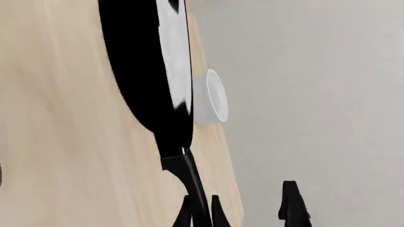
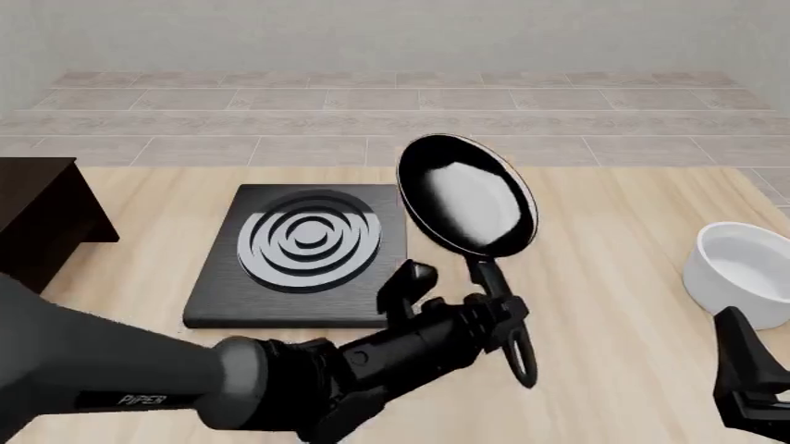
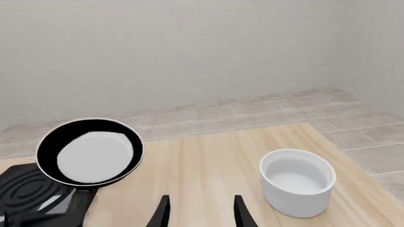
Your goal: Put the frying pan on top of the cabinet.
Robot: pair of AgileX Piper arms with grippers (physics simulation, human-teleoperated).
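The frying pan (image 2: 467, 196) is off the table, tilted so its grey-white inside faces me, just right of the black slab. My left gripper (image 2: 479, 305) is shut on its thin black handle (image 2: 491, 277), whose loop hangs below. In the left wrist view the frying pan (image 1: 148, 71) fills the upper part, and the handle runs down into the left gripper (image 1: 200, 210). The right wrist view shows the frying pan (image 3: 90, 151) raised at the left. The dark cabinet (image 2: 37, 215) stands at the table's far left edge. My right gripper (image 2: 746, 375) (image 3: 200, 212) is open and empty at the near right.
A black square slab with grey rings (image 2: 302, 252) (image 3: 25, 189) lies left of centre. A white deep bowl (image 2: 746, 273) (image 3: 296, 182) (image 1: 213, 97) stands at the right, just beyond the right gripper. Tiled floor and a wall lie beyond the table's far edge.
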